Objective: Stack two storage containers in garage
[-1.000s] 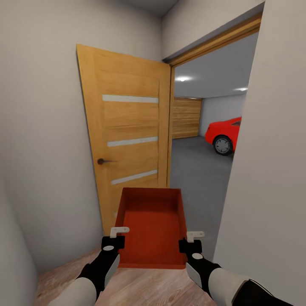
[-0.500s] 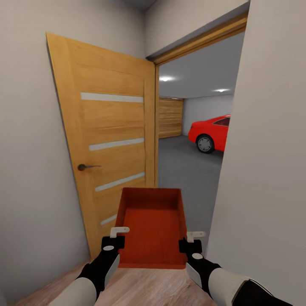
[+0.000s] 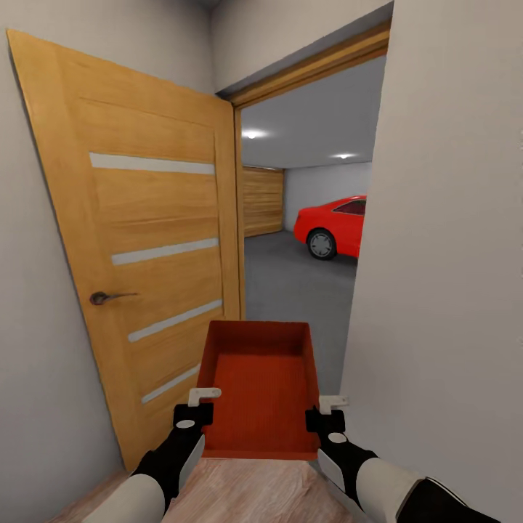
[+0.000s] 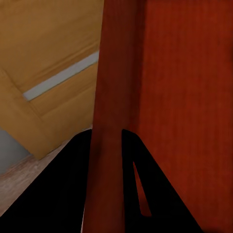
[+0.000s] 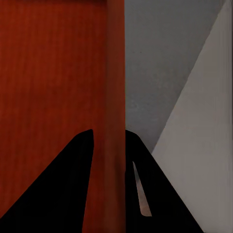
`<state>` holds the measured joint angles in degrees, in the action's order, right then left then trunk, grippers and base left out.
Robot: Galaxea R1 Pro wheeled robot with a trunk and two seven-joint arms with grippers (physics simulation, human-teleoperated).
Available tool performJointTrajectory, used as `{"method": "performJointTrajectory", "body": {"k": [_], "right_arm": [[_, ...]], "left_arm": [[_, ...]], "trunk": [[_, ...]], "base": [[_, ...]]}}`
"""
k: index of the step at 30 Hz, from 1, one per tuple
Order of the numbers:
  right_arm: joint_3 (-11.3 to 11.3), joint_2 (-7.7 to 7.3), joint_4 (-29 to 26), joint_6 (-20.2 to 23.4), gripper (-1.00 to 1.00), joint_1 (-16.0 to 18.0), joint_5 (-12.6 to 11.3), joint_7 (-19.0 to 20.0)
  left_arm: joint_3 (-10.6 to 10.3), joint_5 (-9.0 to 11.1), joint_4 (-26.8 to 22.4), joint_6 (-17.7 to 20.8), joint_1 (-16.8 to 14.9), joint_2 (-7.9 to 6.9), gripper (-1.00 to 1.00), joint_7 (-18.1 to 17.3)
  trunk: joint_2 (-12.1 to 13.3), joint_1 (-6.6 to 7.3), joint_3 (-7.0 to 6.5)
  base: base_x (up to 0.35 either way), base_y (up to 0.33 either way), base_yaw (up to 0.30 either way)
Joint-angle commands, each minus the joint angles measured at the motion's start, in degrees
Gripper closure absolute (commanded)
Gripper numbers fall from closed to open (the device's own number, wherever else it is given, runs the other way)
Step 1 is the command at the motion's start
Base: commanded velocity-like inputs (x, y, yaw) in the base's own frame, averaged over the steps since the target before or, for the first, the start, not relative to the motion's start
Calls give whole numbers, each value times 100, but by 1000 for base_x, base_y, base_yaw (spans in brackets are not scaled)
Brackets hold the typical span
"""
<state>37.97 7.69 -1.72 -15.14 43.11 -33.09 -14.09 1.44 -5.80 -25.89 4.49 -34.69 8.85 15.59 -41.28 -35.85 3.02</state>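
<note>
The robot stands in a narrow passage with pale grey walls [image 3: 450,218] and a strip of light wood plank flooring [image 3: 247,494] underfoot. An open wooden door [image 3: 145,247] with 4 pale horizontal stripes and a dark lever handle [image 3: 109,297] leans back on the left. Past its wooden door frame [image 3: 305,69] lies the garage [image 3: 305,145], with a dark grey concrete floor [image 3: 290,283], 2 ceiling lights, a wooden garage door [image 3: 263,201] at the far end and a red car [image 3: 334,226] partly hidden by the right wall.

1 orange-red storage container [image 3: 260,388] is held level and off the ground in front of the robot, its open top up, just short of the doorway and between the 2 arms.

The left gripper [image 3: 197,404] grips the container's left wall near its close corner. In the left wrist view its dark fingers [image 4: 65,189] straddle that thin wall, 1 inside and 1 outside, pinching it. The right gripper [image 3: 328,408] takes the right wall the same way; in the right wrist view its fingers [image 5: 58,189] sit on either side of the wall, pressed onto it, with the concrete and the pale wall beyond.
</note>
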Motion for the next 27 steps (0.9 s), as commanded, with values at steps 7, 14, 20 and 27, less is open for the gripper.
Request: {"method": "performJointTrajectory", "body": {"k": [7,14,20,27], "right_arm": [[-114,1,-30,20,100,5,128,20],[-114,3,-30,20,100,5,126,19],[-114,3,-30,20,100,5,128,20],[-114,2,-30,20,100,5,128,20]], "left_arm": [[418,-44,-13,53,-3,3,100,32],[418,-44,-13,52,-3,3,100,32],[418,-44,-13,52,-3,3,100,32],[418,-44,-13,52,-3,3,100,32]], "trunk": [[-8,-4,10],[-8,-4,10],[-8,-4,10],[-8,-4,10]], "base": [[223,234,-260],[226,239,-260],[226,239,-249],[226,239,-46]]}}
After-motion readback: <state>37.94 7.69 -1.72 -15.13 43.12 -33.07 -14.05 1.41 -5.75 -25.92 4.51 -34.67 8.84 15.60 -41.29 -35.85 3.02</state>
